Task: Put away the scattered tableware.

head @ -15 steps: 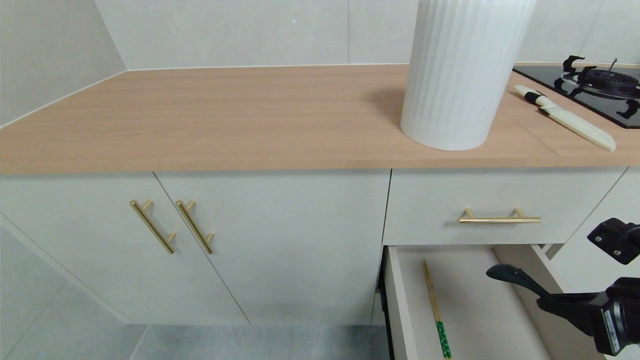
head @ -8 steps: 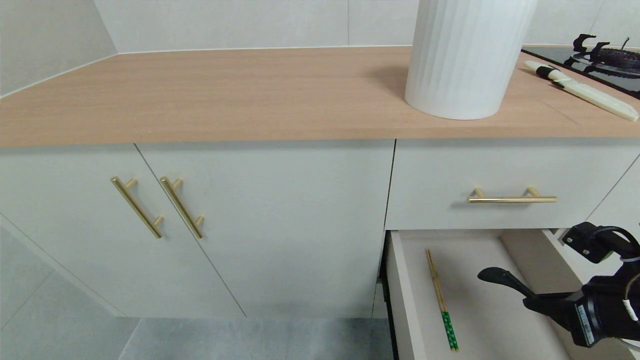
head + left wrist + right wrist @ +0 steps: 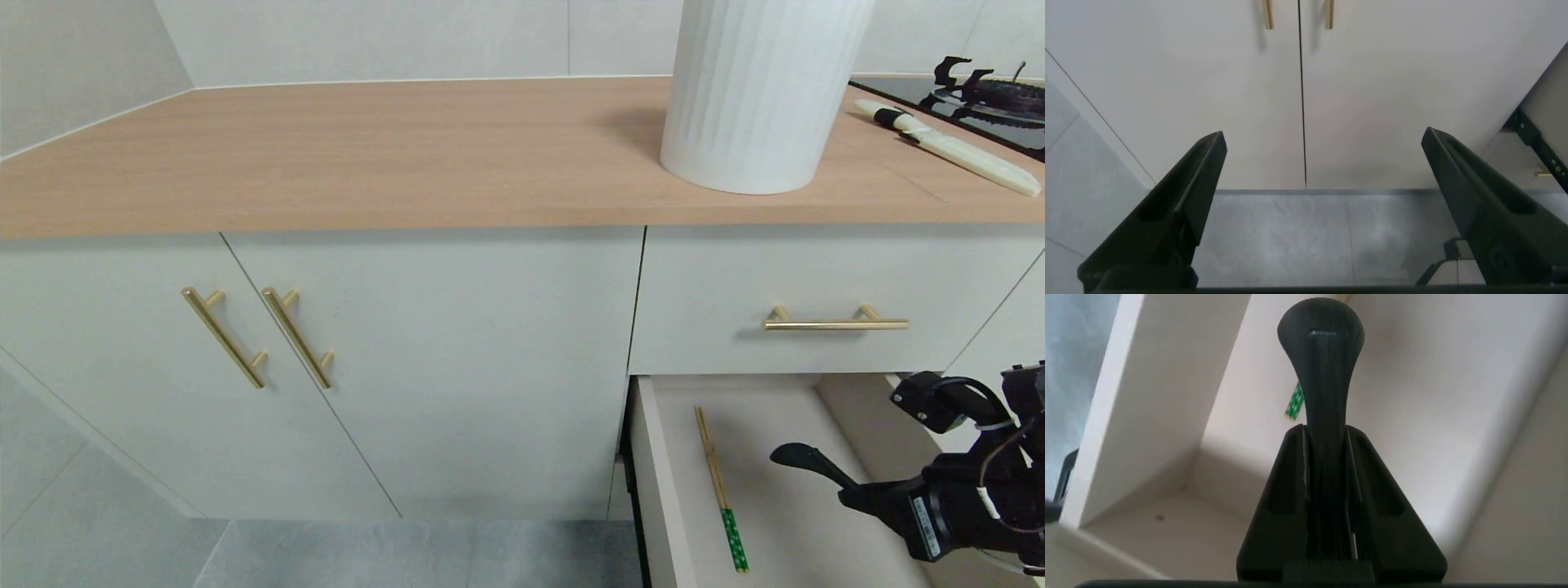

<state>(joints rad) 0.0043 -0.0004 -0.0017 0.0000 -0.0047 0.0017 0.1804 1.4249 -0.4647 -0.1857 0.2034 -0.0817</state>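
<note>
Open drawer (image 3: 784, 433) — room right of the chopsticks (image 3: 720, 490) (upper drawer (image 3: 718, 286) shut above).

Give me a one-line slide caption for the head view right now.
Right gripper holds a black spoon over the open drawer, which contains chopsticks.

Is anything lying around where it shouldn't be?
Yes. A cream knife with a black band lies loose on the wooden countertop beside the black stove, while wooden green-tipped chopsticks already sit in the open white drawer. Nothing looks spilled or broken.
</note>
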